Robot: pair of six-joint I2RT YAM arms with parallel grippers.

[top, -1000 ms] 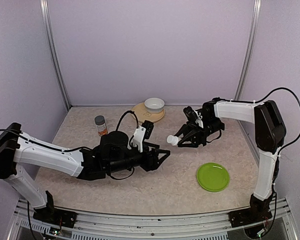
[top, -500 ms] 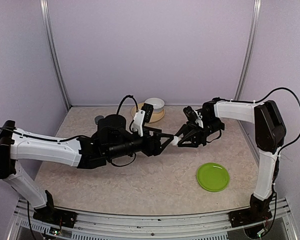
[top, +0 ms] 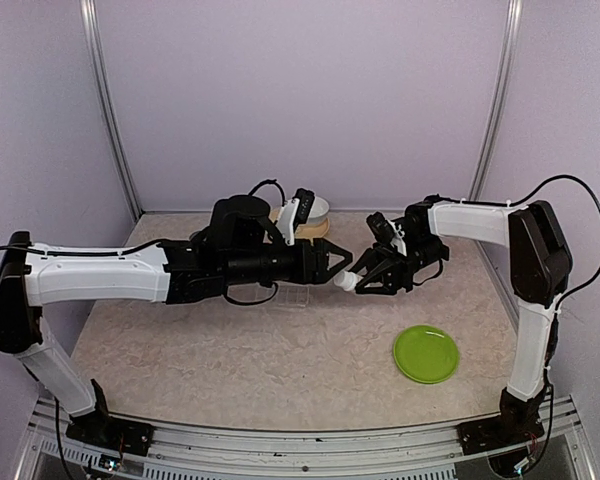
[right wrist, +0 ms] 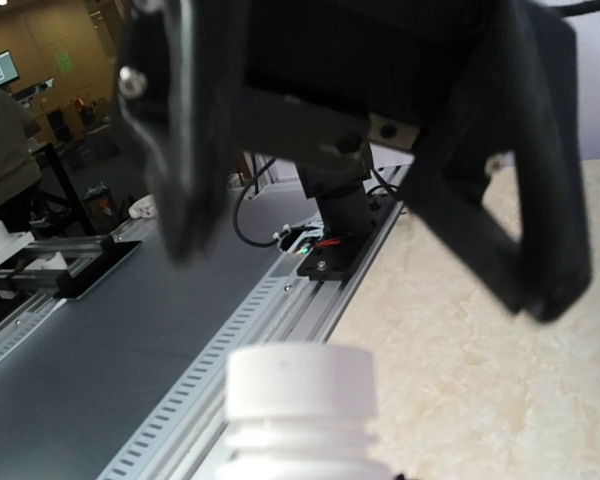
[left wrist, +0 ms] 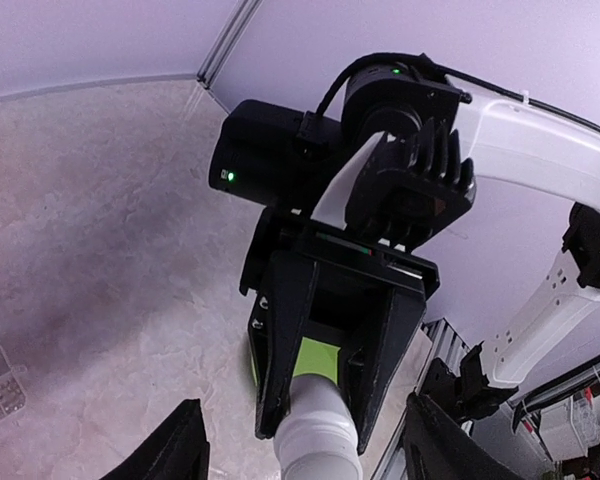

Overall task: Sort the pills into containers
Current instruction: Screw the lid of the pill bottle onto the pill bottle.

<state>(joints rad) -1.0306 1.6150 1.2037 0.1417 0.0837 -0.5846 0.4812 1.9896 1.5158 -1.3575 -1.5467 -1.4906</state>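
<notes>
Two arms are meeting at one small bottle.

The table (top: pixel 230 370) is holding the green plate. The left arm (top: pixel 100 278) is hanging over it, and the left gripper (top: pixel 342 268) is holding its fingers wide apart beside the bottle's cap. The right gripper (top: pixel 368 281) is pinching the white bottle (right wrist: pixel 300 390). The green plate (top: pixel 426 353) is sitting nearby. The clear pill box (top: pixel 296 298) is lying under the left arm. I cannot see the pills.
</notes>
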